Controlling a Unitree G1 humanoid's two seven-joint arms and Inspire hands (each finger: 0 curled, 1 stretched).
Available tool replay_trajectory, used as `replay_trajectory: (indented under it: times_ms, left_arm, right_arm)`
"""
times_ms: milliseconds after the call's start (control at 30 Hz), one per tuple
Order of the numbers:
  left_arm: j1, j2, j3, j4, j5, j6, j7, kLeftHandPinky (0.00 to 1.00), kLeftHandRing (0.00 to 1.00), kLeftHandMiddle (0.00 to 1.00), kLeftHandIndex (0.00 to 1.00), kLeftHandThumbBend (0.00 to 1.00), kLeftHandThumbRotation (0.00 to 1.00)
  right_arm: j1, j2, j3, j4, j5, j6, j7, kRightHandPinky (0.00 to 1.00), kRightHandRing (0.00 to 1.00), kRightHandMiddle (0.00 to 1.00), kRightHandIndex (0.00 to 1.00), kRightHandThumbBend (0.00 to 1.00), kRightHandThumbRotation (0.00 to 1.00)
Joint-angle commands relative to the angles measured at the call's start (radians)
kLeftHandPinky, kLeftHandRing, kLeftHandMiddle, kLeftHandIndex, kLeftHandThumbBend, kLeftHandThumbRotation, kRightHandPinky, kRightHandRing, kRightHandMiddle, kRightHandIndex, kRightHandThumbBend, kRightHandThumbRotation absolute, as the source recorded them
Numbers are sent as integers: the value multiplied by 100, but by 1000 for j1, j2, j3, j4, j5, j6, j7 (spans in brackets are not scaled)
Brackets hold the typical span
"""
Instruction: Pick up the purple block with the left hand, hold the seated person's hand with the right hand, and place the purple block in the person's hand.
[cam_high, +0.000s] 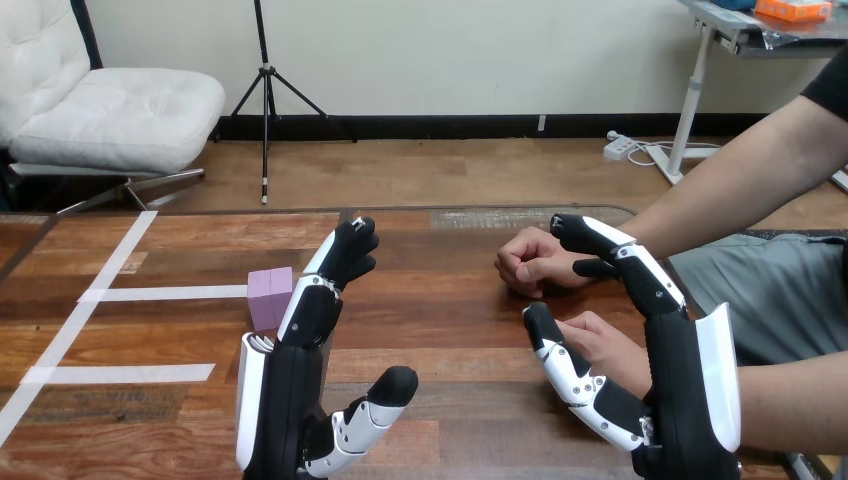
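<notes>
Left robot hand (310, 312) hovers over the wooden tabletop (450, 330), fingers loosely spread and empty, thumb held wide toward the near edge. The purple block (270, 296) sits on the tabletop well below those fingers, on their outer side toward the view's left, and seems not to touch them. It looks squat, with no plain long axis. The left is by far the nearer hand, and the pickup appears to turn on a long move down before closing. Across the tabletop, the right robot hand (675, 350) is open too. The person's nearer hand (605, 345) lies beyond and below its thumb and bent fingers, not visibly gripped. The person's clenched hand (535, 262) rests farther back, below its fingertips.
</notes>
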Motion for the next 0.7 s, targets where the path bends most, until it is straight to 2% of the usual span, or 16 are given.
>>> replay_trajectory:
  times_ms: [0, 667]
  left_arm:
    - [-36, -30, -2, -16, -5, 2, 7, 81, 85, 88, 87, 74, 71]
    - [-43, -27, -4, -13, -8, 2, 7, 82, 85, 88, 87, 73, 70]
  right_arm:
    - [-38, 4, -13, -13, 18, -14, 5, 68, 75, 77, 76, 41, 32]
    - [-45, 4, -16, -11, 36, -21, 22, 68, 75, 77, 76, 42, 30]
